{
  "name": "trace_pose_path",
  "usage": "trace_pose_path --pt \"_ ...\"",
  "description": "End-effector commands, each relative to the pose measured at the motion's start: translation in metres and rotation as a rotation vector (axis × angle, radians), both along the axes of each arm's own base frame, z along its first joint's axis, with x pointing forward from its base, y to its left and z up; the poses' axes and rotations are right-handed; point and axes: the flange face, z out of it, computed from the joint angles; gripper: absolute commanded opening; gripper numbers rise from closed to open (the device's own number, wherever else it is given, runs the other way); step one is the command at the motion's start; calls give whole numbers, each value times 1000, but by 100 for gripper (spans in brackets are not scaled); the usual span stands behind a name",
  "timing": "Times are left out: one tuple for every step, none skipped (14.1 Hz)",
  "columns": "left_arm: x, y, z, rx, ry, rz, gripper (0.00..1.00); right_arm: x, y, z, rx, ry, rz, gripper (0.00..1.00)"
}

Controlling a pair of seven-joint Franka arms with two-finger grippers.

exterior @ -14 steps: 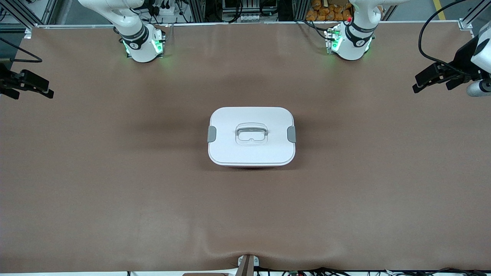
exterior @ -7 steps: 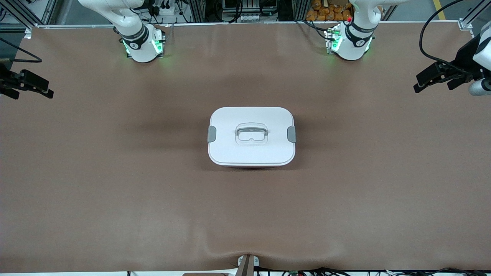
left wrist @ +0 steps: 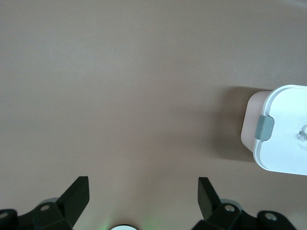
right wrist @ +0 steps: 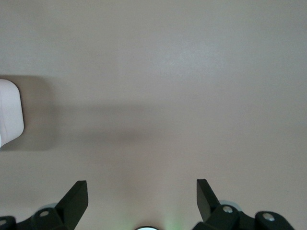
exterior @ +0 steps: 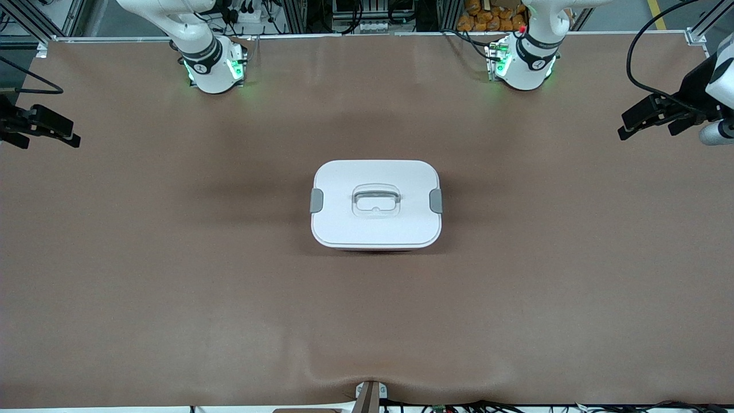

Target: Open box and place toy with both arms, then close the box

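Note:
The box [exterior: 375, 226] sits in the middle of the table with its white lid on. Both grey side clips [exterior: 316, 201] [exterior: 436, 201] lie flat against the lid, and its recessed handle [exterior: 375, 201] is down. My left gripper [exterior: 645, 129] hangs open over the left arm's end of the table, well clear of the box. Its wrist view shows it [left wrist: 143, 184] empty over bare cloth, with one end of the box [left wrist: 283, 143] and a clip [left wrist: 264, 128]. My right gripper [exterior: 49, 140] [right wrist: 142, 187] is open over the right arm's end, with a corner of the box [right wrist: 9, 112] in its view. The toy is out of view.
A brown cloth [exterior: 172, 275] covers the whole table and has a low wrinkle [exterior: 367, 376] at the edge nearest the front camera, above a small bracket [exterior: 370, 396]. The two arm bases [exterior: 215, 69] [exterior: 524, 66] stand along the edge farthest from it.
The left gripper has shifted very slightly over its end of the table. The box and the right gripper have not moved.

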Motion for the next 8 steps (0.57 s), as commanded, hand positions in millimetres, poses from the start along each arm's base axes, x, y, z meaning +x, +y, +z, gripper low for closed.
trace_pose_path --pt "2 0 4 68 6 -26 100 1 0 3 11 -1 -5 100" --pt "3 1 3 77 7 -29 100 1 1 3 13 -1 -5 100" --pt "3 1 3 77 7 -29 100 0 3 2 12 7 0 100" --pt "2 0 3 77 6 -30 100 0 3 2 12 4 0 100" --pt "2 0 4 77 5 -30 100 1 2 3 13 0 -3 100" --pt "2 0 4 76 5 -30 100 1 2 3 12 0 -2 100" --pt "2 0 4 76 4 -29 100 1 2 3 12 2 -2 100" --pt "2 0 4 76 4 -26 100 1 2 3 12 1 -2 100"
